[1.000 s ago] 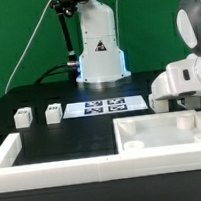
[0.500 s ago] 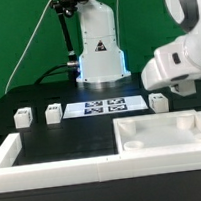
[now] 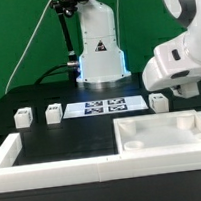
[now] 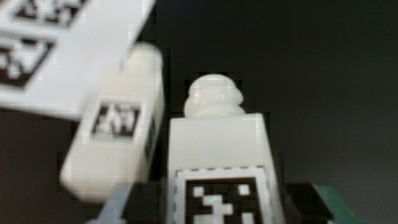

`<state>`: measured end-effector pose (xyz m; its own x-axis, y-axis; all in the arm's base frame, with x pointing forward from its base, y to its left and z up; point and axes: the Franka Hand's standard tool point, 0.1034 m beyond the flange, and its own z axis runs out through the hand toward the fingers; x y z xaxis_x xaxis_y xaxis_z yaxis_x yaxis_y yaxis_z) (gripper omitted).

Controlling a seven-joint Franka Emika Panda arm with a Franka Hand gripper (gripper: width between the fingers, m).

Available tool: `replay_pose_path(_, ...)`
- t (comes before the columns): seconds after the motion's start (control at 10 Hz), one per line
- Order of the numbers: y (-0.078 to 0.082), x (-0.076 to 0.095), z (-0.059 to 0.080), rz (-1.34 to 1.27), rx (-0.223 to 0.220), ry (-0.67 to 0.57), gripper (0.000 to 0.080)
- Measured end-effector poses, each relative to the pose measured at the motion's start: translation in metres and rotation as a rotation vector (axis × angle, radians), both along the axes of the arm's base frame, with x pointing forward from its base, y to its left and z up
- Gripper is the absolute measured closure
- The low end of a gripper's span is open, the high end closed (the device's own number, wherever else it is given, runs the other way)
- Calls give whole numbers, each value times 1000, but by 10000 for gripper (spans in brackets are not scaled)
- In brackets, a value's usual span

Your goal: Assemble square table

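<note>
Gripper (image 4: 222,205) is pinching a table leg (image 4: 221,150) by its tagged end, stud tip pointing away from the wrist. It hangs above the desk (image 3: 63,141) on the exterior view's right, where the hand hides all but the end of the held leg.

Square table top (image 3: 164,132) lies rim-up below it. Second leg (image 3: 159,102) lies just beside the marker board (image 3: 99,107). Third leg (image 3: 23,117) and fourth leg (image 3: 55,112) sit on the exterior view's left.

We judge the step to be carrying the leg to a round socket (image 3: 133,142). We'd turn the stud down, centre it over the socket, descend straight, and twist only once it's seated. Cross-threading is the risk.
</note>
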<state>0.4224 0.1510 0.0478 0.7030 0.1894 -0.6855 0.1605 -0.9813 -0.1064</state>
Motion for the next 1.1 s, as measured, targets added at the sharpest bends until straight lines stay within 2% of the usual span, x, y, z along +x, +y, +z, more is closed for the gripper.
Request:
replay_pose_path(0.3,-11,45,22,-8,63,-176,512)
replay_pose_path(0.4,-15,54,33,-19,67,-241,512)
replay_pose_path(0.6,-15,65,30,-35,86,-453,512)
replay_pose_path(0.8,-17,64,30,-40,94,-559,512)
replay_pose_path(0.9,-19,69,35,-44,101,-632,512)
replay_pose_path(1.0,-24,74,48,-45,102,-655,512)
replay_pose_path(1.1,-29,86,62,-51,107,-708,512)
